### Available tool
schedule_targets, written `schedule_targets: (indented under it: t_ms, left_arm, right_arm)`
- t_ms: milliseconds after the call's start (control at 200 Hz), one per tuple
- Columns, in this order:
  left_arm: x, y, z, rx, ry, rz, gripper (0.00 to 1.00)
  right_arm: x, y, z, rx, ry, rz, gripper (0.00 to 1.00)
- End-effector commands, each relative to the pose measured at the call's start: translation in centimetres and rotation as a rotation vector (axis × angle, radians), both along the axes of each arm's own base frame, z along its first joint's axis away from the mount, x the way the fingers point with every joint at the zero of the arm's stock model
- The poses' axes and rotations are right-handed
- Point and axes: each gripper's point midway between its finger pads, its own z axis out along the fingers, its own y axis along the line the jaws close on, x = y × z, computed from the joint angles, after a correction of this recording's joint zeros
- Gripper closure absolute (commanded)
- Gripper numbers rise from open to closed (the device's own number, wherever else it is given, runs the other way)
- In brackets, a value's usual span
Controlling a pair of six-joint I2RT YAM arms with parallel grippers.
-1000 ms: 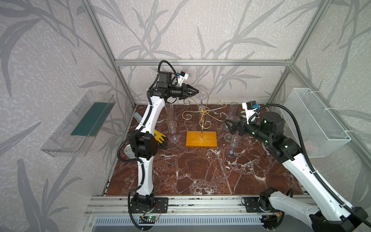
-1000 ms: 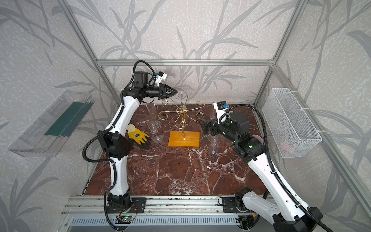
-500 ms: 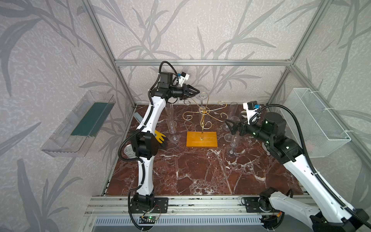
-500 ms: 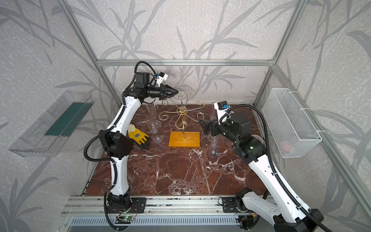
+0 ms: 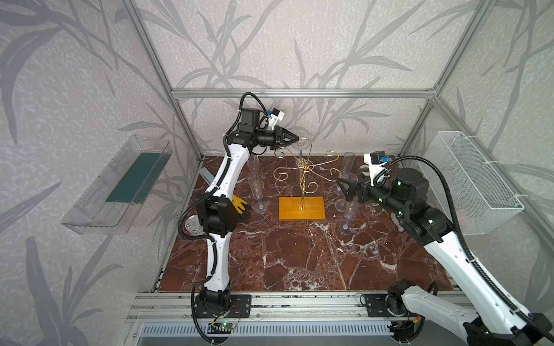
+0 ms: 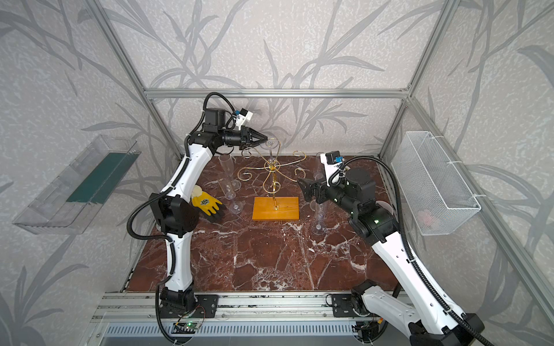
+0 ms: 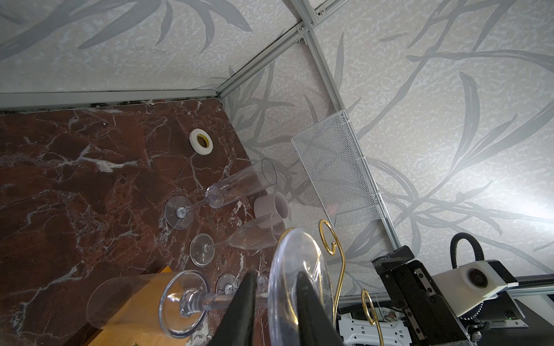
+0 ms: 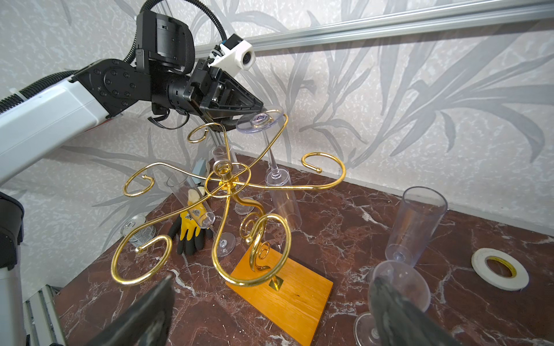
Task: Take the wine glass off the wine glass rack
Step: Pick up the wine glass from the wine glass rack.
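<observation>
A clear wine glass hangs upside down from a back arm of the gold wine glass rack, its round foot resting on the scroll. My left gripper reaches in from the left at foot height. In the left wrist view its jaws stand narrowly apart astride the foot, one finger on the stem side with a sliver of gap. My right gripper hovers wide open to the right of the rack with nothing between its fingers.
Clear flutes stand left and right of the rack. A yellow-black glove and a tin lie at the left edge. A tape roll and a pink cup sit at the right. A wire basket hangs on the right wall.
My left gripper has edged right onto the glass's foot and its jaws have narrowed. The right arm has hardly moved.
</observation>
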Motion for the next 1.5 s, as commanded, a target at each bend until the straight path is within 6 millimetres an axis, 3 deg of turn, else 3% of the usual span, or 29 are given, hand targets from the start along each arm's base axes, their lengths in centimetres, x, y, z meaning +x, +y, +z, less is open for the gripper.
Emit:
schedule_targets:
  t_ms: [0,420,590,994,1494]
  left_arm:
    - [-0.7,-1.0,0.2,-0.015,-0.005,-0.046,0.79]
    - [-1.0,-0.8,1.0,-0.018,-0.015,-0.042,0.91]
    - [-1.0,-0.8,1.6,-0.029,-0.020,-0.032,1.00]
    - [-0.9,-0.7,5.8,-0.135,-0.069,-0.014,1.00]
    - [-1.3,-0.8,7.6,-0.158,-0.084,0.006,1.00]
  right_arm:
    - [-0.5,0.0,0.4,0.014,-0.011,0.005,0.01]
    - [-0.7,-0.3,0.2,0.014,-0.012,-0.004,0.01]
    - [-0.9,-0.5,0.2,0.014,-0.017,-0.011,0.01]
    - [-1.3,-0.8,0.4,0.016,-0.026,-0.015,0.01]
    - [-1.8,-1.1,0.5,0.020,-0.031,-0.020,0.01]
